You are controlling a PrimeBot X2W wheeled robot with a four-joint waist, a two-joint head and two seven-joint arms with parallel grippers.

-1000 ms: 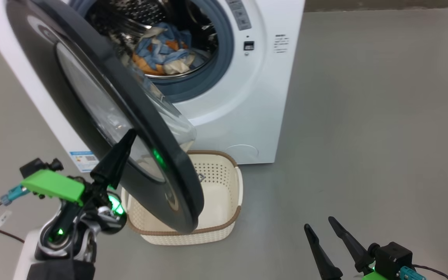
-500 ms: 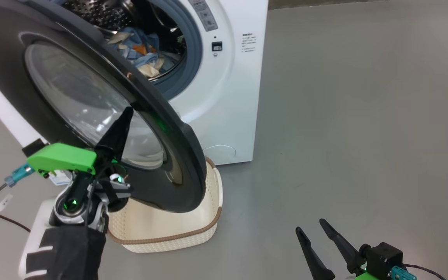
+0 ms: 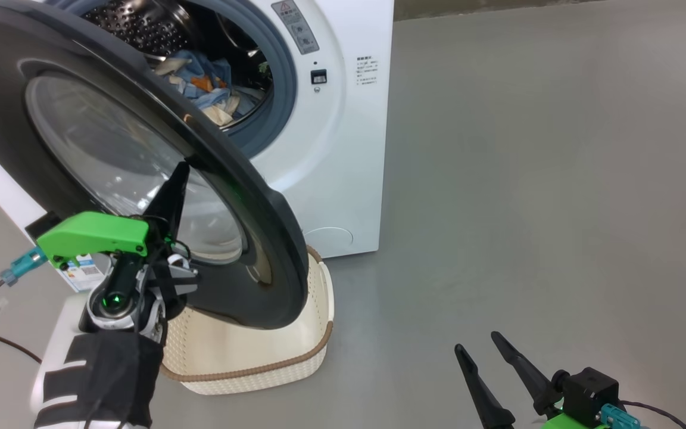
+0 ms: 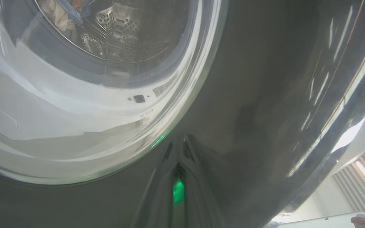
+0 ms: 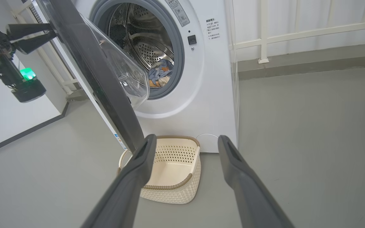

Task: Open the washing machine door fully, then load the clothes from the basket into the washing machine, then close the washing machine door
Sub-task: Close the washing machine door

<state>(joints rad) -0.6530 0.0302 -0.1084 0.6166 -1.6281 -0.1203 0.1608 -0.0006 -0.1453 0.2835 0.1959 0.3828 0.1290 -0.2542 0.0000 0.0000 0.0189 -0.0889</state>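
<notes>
Resting pinched tips on the half-open door, with clothes in the drum.
At the head view's lower right, the right gripper hangs above the floor, jaws spread and holding nothing. At lower left, the left gripper, jaws pressed together, has its tips against the door's black ring just beside the glass. The door stands ajar across the frame's left, over the basket at the machine's foot. The clothes lie at upper centre.

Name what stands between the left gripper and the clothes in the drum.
The washing machine door: in the left wrist view, the clothes show through its glass beyond the left gripper.
</notes>
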